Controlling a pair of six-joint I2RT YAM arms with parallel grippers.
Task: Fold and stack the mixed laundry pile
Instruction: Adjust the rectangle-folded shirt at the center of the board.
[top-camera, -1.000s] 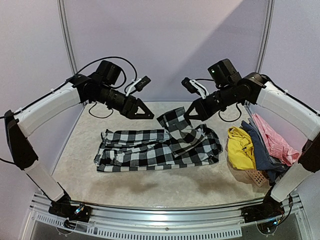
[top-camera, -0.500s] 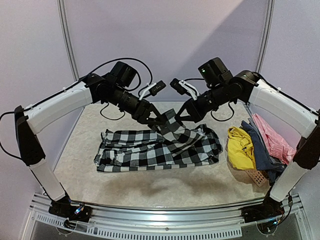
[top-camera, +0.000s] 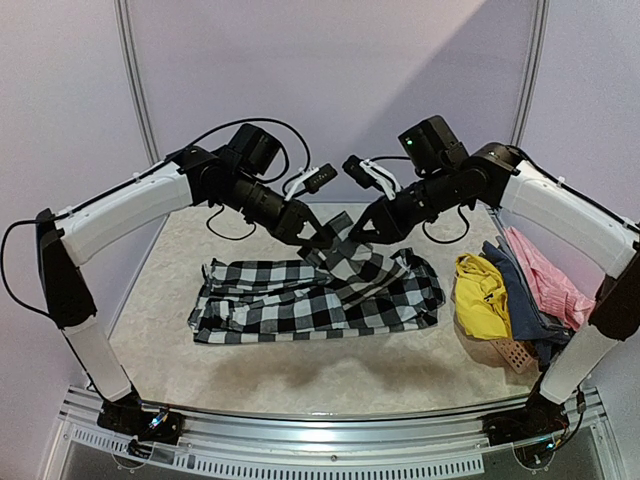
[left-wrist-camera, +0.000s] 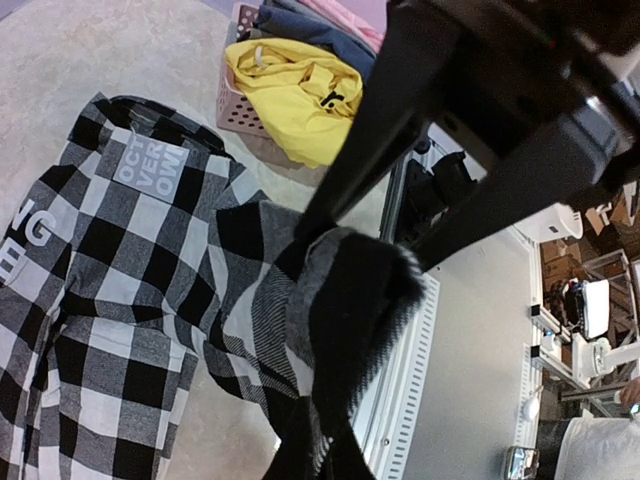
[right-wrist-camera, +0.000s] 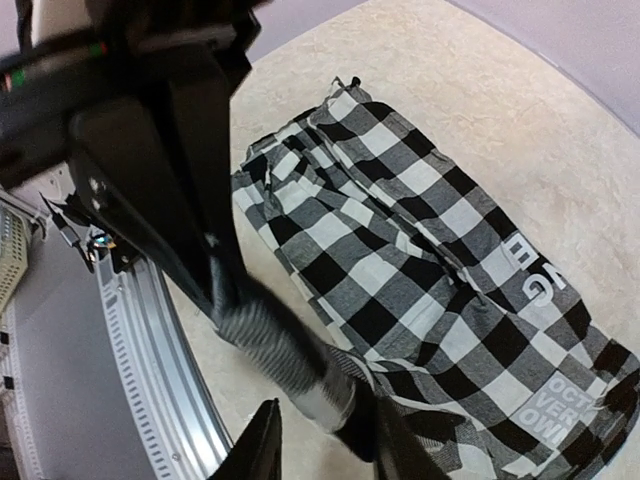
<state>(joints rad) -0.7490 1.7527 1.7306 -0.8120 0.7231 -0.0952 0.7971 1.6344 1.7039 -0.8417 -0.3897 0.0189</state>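
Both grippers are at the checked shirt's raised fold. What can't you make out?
- Right gripper, right wrist view: jaws apart; blur hides whether a pad touches the checked shirt.
- Left gripper, left wrist view: bunched cloth hides how many layers it pinches.
- Basket, top view: mostly buried under the yellow, blue-grey and pink garments.
- Pink garment, top view: partly behind right arm.

**Inspector:** Garments, by count?
**Assistant:** Four. One black-and-white checked cloth garment (top-camera: 300, 300), one bright yellow cloth garment (top-camera: 480, 295), one pink cloth garment (top-camera: 550, 283), one blue-grey cloth garment (top-camera: 518, 298).
**Inspector:** Containers?
**Assistant:** One small salmon perforated plastic basket (top-camera: 512, 352).
**Inspector:** Machinery?
**Assistant:** Two white-and-black robot arms: left arm (top-camera: 120, 205), right arm (top-camera: 560, 210).
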